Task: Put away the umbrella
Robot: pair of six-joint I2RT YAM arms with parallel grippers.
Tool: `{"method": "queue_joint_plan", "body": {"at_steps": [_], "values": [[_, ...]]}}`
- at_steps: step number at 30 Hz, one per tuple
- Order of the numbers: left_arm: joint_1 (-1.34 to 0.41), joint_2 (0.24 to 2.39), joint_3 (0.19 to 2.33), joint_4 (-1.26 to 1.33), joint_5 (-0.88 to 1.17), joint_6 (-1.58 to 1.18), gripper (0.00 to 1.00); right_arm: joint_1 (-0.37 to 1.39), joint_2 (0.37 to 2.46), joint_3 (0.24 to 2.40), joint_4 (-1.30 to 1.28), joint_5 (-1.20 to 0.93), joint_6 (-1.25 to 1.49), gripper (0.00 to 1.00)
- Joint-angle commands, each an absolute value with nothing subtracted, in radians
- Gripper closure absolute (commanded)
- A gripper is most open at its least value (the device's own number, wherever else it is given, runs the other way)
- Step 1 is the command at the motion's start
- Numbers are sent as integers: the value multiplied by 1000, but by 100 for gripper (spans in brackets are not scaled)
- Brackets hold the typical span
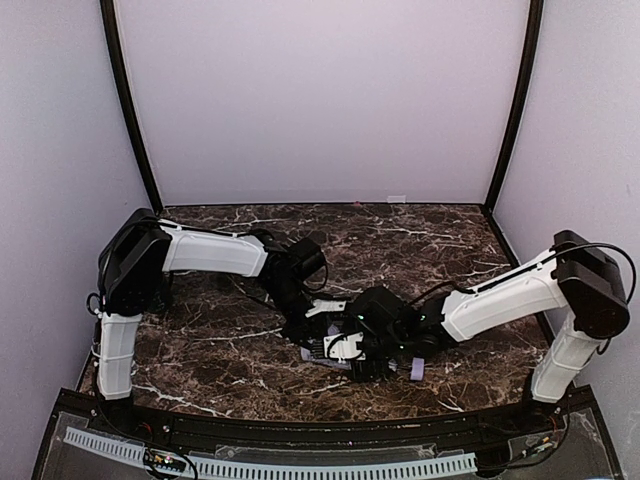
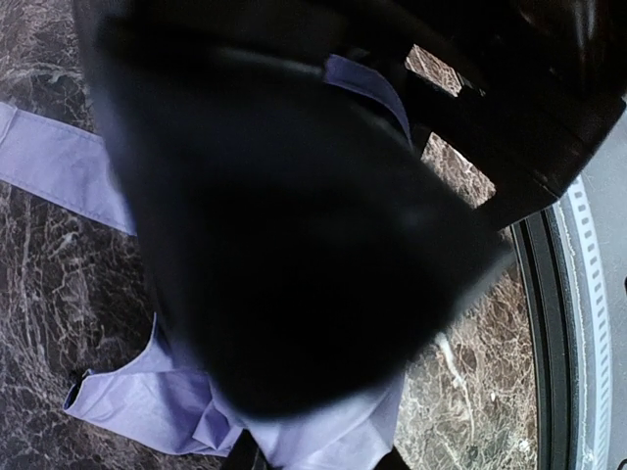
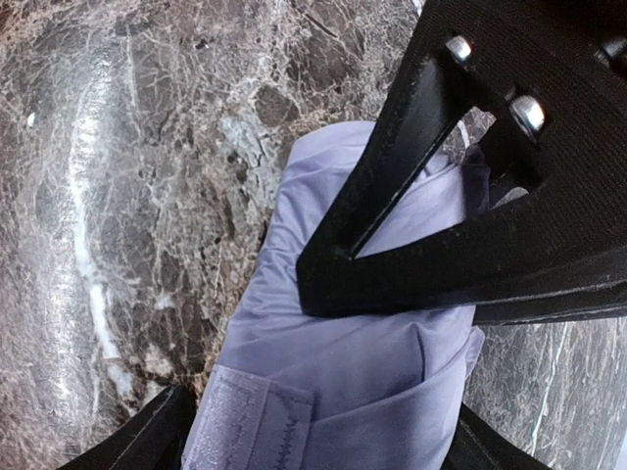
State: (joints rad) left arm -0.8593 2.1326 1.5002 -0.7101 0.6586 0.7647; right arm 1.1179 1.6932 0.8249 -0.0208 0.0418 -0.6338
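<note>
At the near edge of the dark marble table (image 1: 200, 345), just beyond the arm bases, the umbrella (image 3: 343, 323) is found lying flat on the surface. It is folded into a loose bundle, and its small lavender handle (image 1: 417, 369) points toward the right arm. Both wrists are lowered over it, close together.

The right gripper (image 3: 318, 446) is seen with its jaws wide apart, one on each side of the bundle, near the fastening tab (image 3: 250, 421). A firm press on the cloth is not shown. The state of the left gripper (image 1: 322, 325) cannot be told, because its own camera is almost covered by a dark, blurred mass with lavender cloth around it. Farther back, the table is bare up to the pale back wall.

The umbrella is judged to be light. Its fabric is soft, thin and probably slippery, so it would slide and unfold if only cloth were pinched. The shaft inside is expected to be stiff but thin. A hold across the whole bundle, where the folds are thickest and the shaft is enclosed, is considered the safest, or else a hold at the hard handle. The tab should be kept free so the bundle can be wrapped.
</note>
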Motion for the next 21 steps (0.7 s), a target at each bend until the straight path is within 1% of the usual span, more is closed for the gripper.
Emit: {"method": "queue_joint_plan", "body": {"at_steps": [1, 4, 5, 8, 11, 15, 18, 21], "values": [[-867, 2260, 1404, -917, 488, 768, 94, 1115, 1726, 837, -170, 83, -657, 21], [-863, 2258, 1404, -918, 490, 768, 95, 1112, 1724, 843, -214, 44, -660, 29], [-862, 2259, 1405, -920, 490, 769, 95, 1112, 1729, 853, -235, 42, -659, 28], [-859, 2259, 1403, -923, 482, 771, 96, 1111, 1733, 880, -291, 61, -650, 21], [-858, 2258, 1407, -926, 473, 771, 97, 1109, 1709, 885, -321, 44, -668, 15], [-856, 2258, 1407, -922, 473, 768, 97, 1105, 1689, 889, -329, 1, -694, 14], [-856, 2258, 1403, -919, 473, 766, 97, 1106, 1714, 893, -329, 9, -700, 20], [-856, 2257, 1404, -920, 472, 766, 97, 1104, 1739, 902, -325, 25, -688, 32]]}}
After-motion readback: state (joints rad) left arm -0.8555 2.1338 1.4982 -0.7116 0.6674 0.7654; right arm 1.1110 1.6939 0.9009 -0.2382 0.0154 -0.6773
